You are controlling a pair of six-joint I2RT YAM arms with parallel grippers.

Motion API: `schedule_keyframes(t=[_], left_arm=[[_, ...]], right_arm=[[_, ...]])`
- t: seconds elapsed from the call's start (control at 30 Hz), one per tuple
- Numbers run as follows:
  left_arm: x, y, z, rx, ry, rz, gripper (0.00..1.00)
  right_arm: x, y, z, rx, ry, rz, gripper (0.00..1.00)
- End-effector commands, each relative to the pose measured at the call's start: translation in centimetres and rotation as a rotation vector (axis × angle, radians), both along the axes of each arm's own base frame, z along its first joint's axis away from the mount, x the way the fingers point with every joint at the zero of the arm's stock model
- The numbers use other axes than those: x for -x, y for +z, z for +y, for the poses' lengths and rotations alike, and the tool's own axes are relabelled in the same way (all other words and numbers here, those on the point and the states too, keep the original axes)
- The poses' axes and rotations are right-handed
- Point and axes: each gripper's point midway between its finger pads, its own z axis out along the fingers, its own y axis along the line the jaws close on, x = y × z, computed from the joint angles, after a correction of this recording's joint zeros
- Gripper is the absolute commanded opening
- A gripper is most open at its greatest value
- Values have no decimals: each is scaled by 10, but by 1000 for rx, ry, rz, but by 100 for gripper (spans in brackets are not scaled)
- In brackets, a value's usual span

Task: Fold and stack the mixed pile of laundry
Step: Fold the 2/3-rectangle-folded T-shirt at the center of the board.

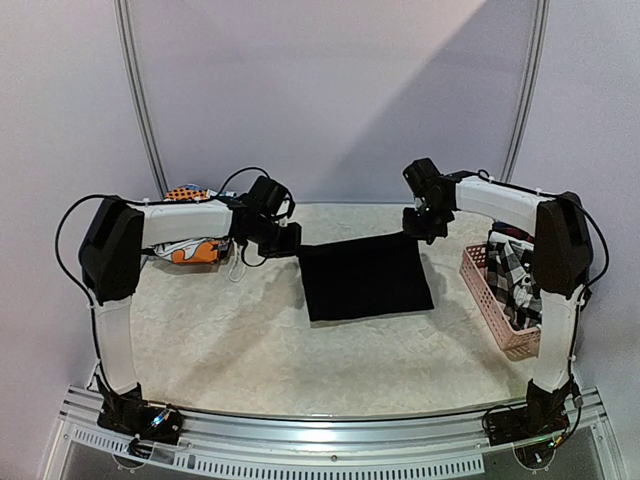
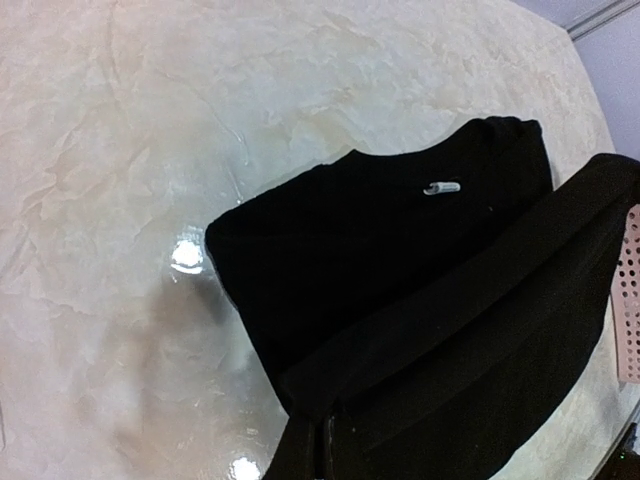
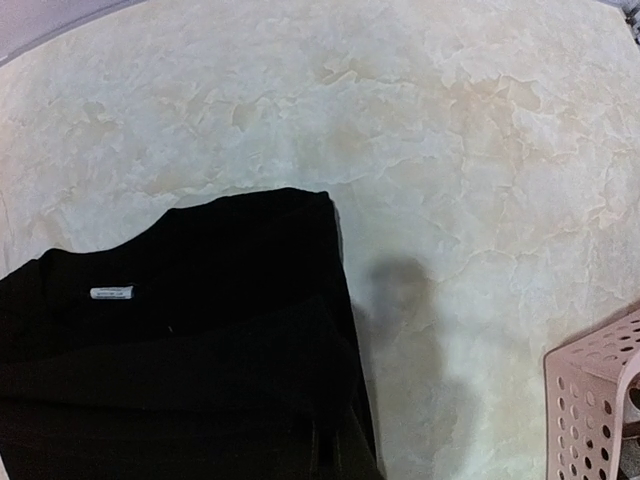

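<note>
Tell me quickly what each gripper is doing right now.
Left gripper: jaws closed on the plain black cloth garment, far left corner.
Right gripper: jaws closed on its far right corner.

The garment (image 1: 365, 278) is plain black with a small white label (image 2: 441, 187). The bench (image 1: 250, 340) is mottled cream. At 3 o'clock, a pink basket (image 1: 488, 298) holds black-and-white checked cloth (image 1: 512, 262). At 9 o'clock lies orange-and-white printed cloth (image 1: 195, 253).
</note>
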Motion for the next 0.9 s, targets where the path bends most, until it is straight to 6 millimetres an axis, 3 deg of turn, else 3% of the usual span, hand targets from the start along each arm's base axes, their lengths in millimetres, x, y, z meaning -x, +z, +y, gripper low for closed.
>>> schedule_keyframes(t=[0.0,0.23,0.3,0.33,0.4,0.43,0.5,0.67,0.77,0.87], left_arm=[[-11,-18,28,-86,36,48,0],[-23,-15,26,-66,32,27,3],[-31,-10,25,-65,30,19,8],[-35,-10,27,-81,29,17,13],[-49,-4,30,-119,26,-4,52],[-56,1,34,-144,29,-11,68],[-70,11,49,-192,70,-16,88],[-70,57,60,-143,77,-98,92],[-57,66,57,-108,28,-115,82],[-41,60,49,-69,-27,-89,76]], right_arm=[[-17,-12,-31,64,-69,6,0],[-29,-17,-36,37,-90,1,3],[-37,-13,-36,15,-104,-13,10],[-44,-7,-37,0,-112,-30,24],[-62,0,-42,-43,-134,-60,55],[-70,5,-45,-85,-152,-67,59],[-85,18,-43,-170,-159,-90,65],[-82,48,-35,-230,-102,-145,66],[-62,64,-9,-320,33,-186,64],[-38,73,15,-379,164,-197,60]])
